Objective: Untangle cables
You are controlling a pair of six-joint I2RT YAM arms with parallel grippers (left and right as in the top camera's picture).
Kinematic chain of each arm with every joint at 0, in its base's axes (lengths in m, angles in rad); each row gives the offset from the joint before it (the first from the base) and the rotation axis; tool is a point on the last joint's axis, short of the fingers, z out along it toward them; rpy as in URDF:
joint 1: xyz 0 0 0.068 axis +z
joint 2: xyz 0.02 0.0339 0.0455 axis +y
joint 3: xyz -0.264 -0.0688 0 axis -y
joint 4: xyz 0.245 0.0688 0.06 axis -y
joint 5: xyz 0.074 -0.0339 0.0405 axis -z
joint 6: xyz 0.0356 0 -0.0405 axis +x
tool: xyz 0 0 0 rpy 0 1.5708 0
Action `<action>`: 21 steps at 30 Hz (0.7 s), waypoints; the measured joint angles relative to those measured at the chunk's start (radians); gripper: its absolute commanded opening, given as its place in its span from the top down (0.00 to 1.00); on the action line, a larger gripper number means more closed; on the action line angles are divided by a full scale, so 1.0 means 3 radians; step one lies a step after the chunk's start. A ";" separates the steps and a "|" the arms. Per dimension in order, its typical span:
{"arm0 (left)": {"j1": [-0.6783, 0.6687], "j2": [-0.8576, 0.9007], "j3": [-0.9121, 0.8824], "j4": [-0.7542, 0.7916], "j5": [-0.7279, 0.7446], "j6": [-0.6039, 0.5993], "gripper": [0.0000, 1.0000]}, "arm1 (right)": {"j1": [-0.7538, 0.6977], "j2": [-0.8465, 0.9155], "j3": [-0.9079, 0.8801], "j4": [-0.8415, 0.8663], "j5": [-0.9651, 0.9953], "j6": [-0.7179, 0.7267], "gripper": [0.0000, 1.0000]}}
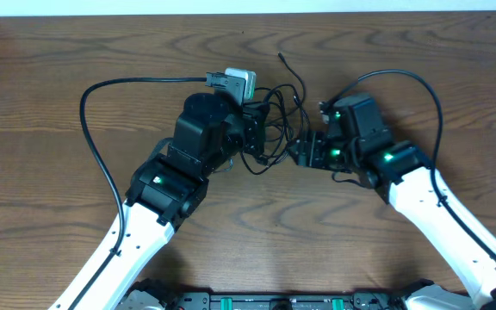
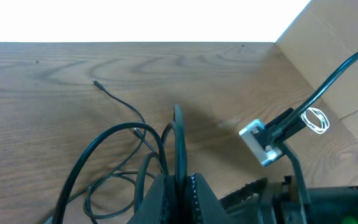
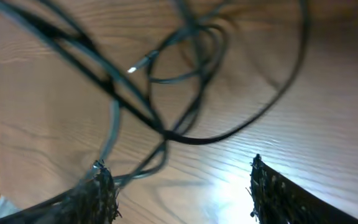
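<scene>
Pinching one thin black cable [image 2: 179,137] tight in the left claw [image 2: 180,180], mid-tangle above the brown wooden counter [image 1: 58,52]. Hanging the right claw [image 3: 182,186] open over the loops [image 3: 165,132]. Best grabbing one loop, pulling slowly.

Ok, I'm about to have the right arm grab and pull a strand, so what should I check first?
1. Left gripper shut on a black cable: ok.
2. Right gripper open: ok.
3. Strand between the right fingers: cannot tell, one runs close beside a finger.
4. Cables untangled: not ok, loops cross.
5. White plug free of the tangle: cannot tell.
</scene>
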 measured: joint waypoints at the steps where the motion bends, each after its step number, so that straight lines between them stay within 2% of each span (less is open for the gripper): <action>1: 0.0000 0.0000 0.0000 0.0000 0.0006 -0.0020 0.93 | 0.0045 0.0014 0.0000 0.0037 0.0039 0.0000 0.35; 5: 0.0000 -0.0001 0.0000 0.0005 0.0027 -0.0161 0.92 | 0.0219 0.0186 0.0000 0.0142 0.0315 0.0056 0.27; 12: 0.0004 -0.0008 0.0000 0.0023 0.0161 -0.0263 0.93 | 0.0327 0.0759 -0.0001 0.0312 0.0710 0.0198 0.52; 15: 0.0058 -0.0056 -0.0001 -0.0055 0.0149 -0.0247 0.93 | 0.0254 0.0923 -0.0001 0.0153 0.0820 0.0219 0.55; 21: 0.0474 -0.0402 -0.0017 -0.0364 -0.0075 -0.0175 0.93 | -0.0103 0.0952 0.0006 -0.0113 0.0989 0.0221 0.60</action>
